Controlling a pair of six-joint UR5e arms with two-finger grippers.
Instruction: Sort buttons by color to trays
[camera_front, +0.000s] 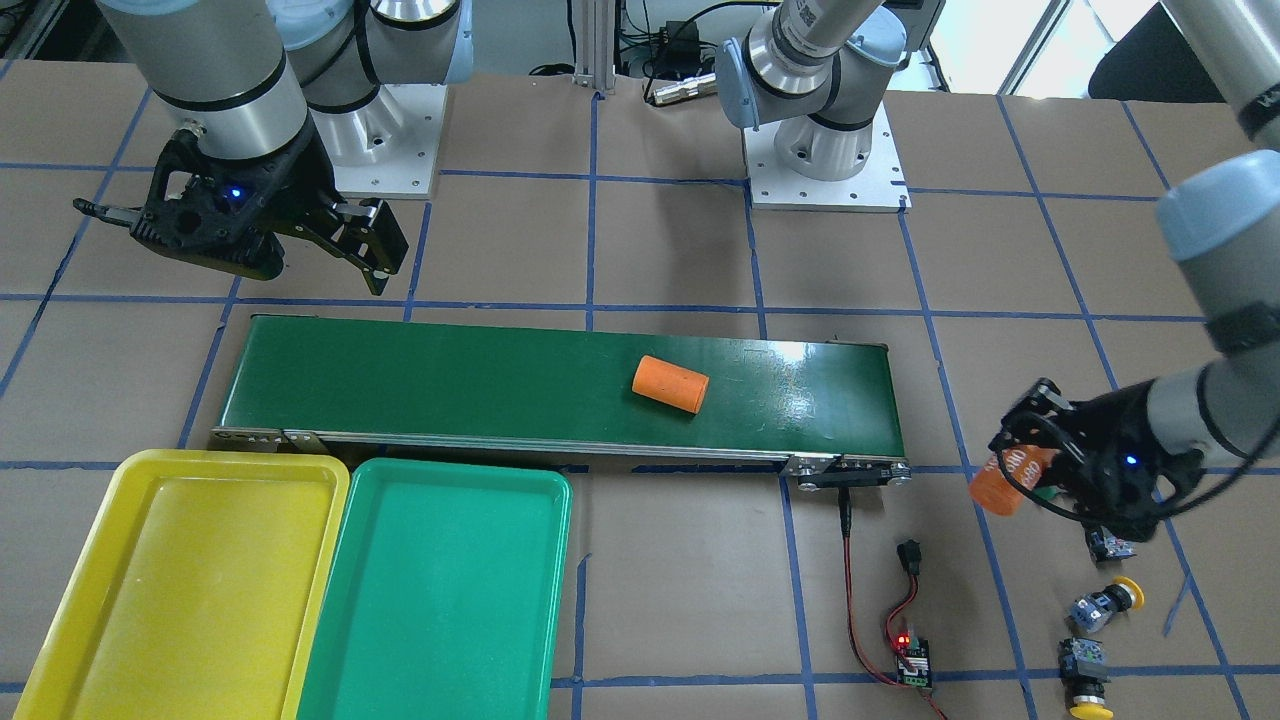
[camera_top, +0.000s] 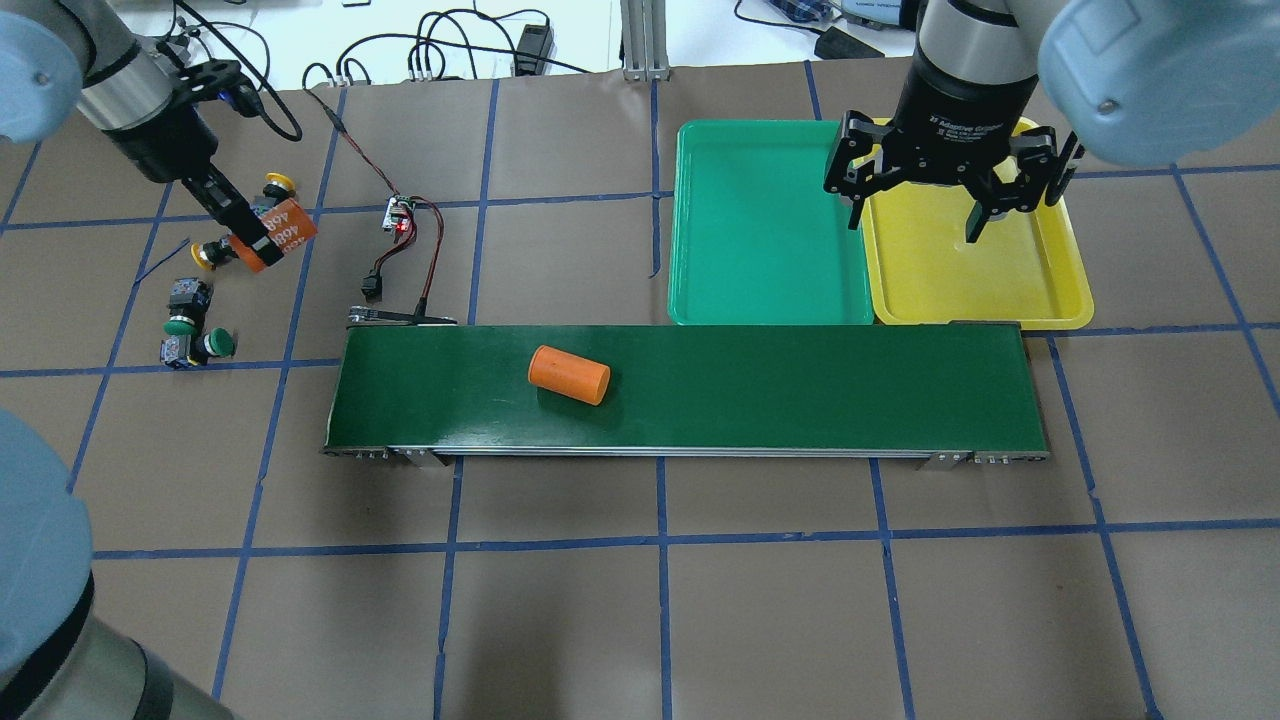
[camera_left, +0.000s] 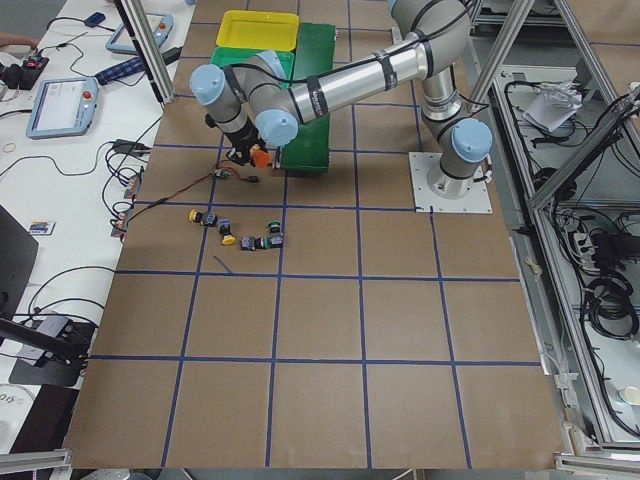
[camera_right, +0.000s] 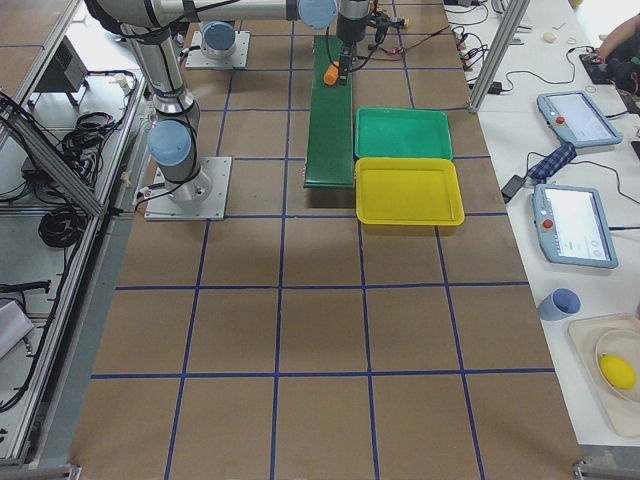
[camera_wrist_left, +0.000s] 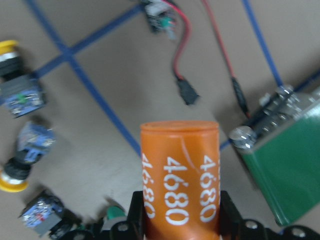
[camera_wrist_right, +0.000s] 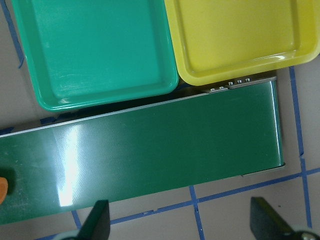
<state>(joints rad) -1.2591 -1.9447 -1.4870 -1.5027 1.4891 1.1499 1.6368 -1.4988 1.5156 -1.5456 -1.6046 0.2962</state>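
Note:
My left gripper (camera_top: 258, 240) is shut on an orange cylinder marked "4680" (camera_wrist_left: 180, 180) and holds it above the table, left of the conveyor. Below it lie the buttons: two yellow (camera_top: 280, 183) (camera_top: 207, 256) and two green (camera_top: 181, 325) (camera_top: 220, 343). The left wrist view shows a yellow cap (camera_wrist_left: 11, 182) and a green cap (camera_wrist_left: 115, 212). My right gripper (camera_top: 915, 225) is open and empty over the seam between the green tray (camera_top: 760, 230) and the yellow tray (camera_top: 1000, 285). Both trays hold nothing.
A long dark-green conveyor belt (camera_top: 800, 390) lies across the middle, with a second orange cylinder (camera_top: 569, 375) lying on its left part. A small controller board with a red light (camera_top: 400, 215) and its wires sit between the buttons and the belt.

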